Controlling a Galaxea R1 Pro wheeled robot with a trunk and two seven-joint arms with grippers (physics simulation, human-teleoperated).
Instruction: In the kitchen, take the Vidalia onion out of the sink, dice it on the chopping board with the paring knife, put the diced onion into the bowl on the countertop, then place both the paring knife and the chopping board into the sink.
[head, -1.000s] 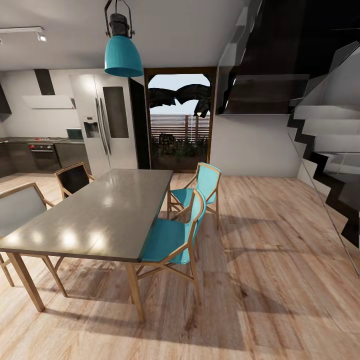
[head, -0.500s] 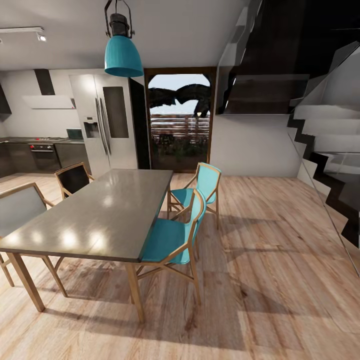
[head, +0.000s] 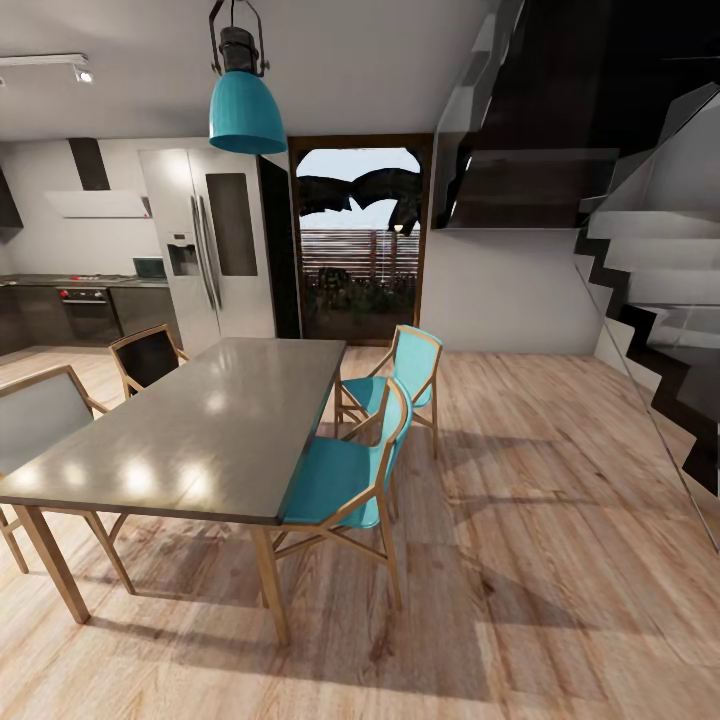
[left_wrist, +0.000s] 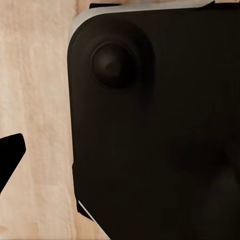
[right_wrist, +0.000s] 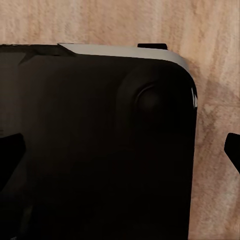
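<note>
Hands: grip state cannot be told | head view unchanged | dining table (head: 210, 430) ahead, kitchen countertop (head: 60, 281) far-left | task unstarted

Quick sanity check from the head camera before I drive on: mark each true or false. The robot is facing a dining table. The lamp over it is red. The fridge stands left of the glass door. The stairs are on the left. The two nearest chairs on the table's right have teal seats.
1. Facing a dining table: true.
2. Red lamp: false, the pendant lamp is teal.
3. Fridge left of the glass door: true.
4. Stairs on the left: false, the stairs rise on the right.
5. Teal chairs: true.
</note>
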